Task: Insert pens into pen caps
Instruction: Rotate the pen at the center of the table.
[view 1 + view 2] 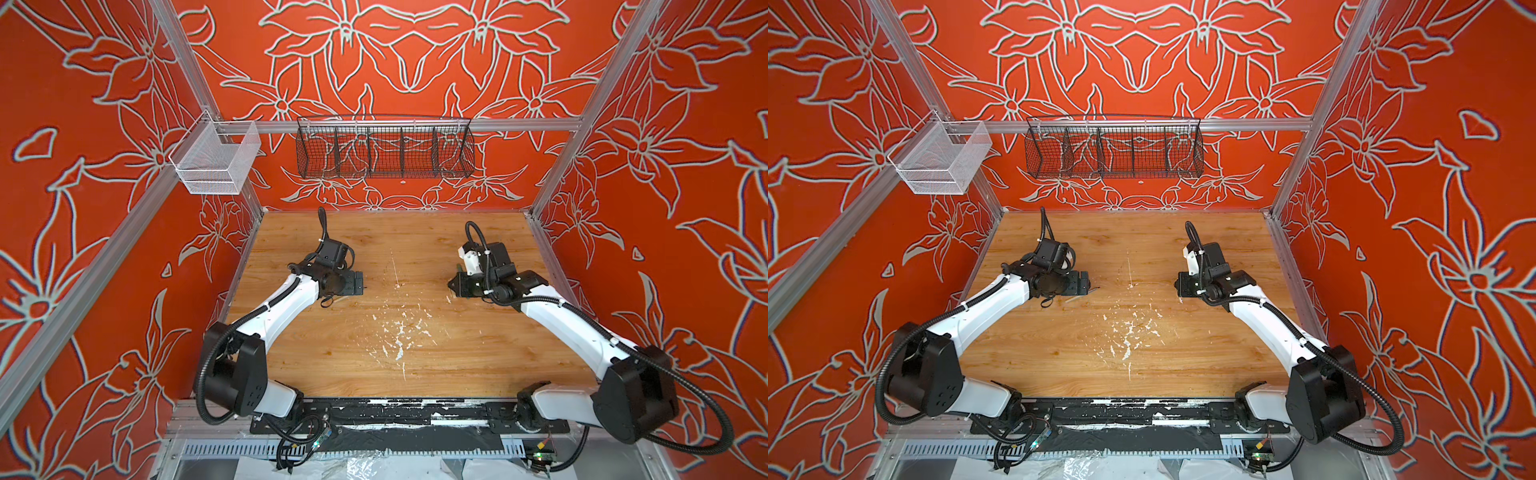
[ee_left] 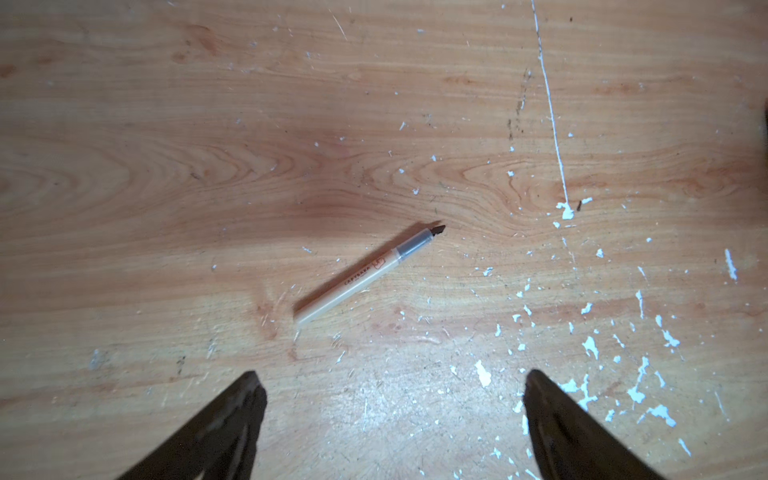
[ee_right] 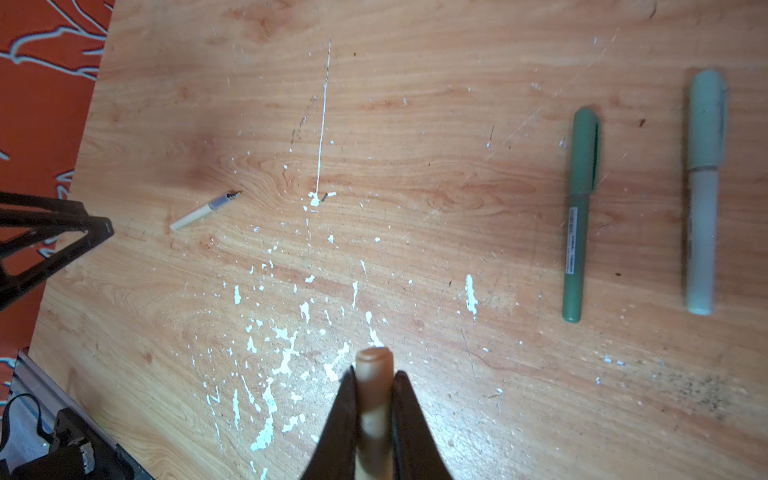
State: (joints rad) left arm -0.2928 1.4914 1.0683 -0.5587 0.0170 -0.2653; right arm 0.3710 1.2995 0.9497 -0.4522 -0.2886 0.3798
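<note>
The tan pair is the step in hand, and it looks like the last one. The right hand [image 3: 375,388] is pressed on the tan cap [image 3: 374,363], which pokes out past the fingertips. I cannot tell whether the end showing is the open mouth. The left hand [image 2: 390,386] is spread wide and empty, hovering over the tan pen [image 2: 368,276]. That pen lies flat and bare-tipped on the bench [image 1: 415,374], left of the middle, with its dark tip angled toward the centre.

Toward the bench's right edge, the dark green pen [image 3: 577,249] and the pale mint pen [image 3: 701,249] lie side by side but apart. The dark green cap [image 3: 584,153] and the mint cap [image 3: 706,120] are already seated on them.

As I judge it, the next move calls for the left hand to drop and close across the tan barrel, well back from the tip. It then has to lift the pen and bring the tip in line with the cap's mouth. The barrel is slim and could roll or skew under the fingers.

White paint flecks [image 1: 399,332] scar the wood grain between the near edge and the middle. Beyond the far edge, a black wire basket [image 1: 384,147] and a white mesh basket [image 1: 216,160] hang on an aluminium frame [image 1: 415,124]. Red flowered walls [image 1: 83,166] close in three sides.
</note>
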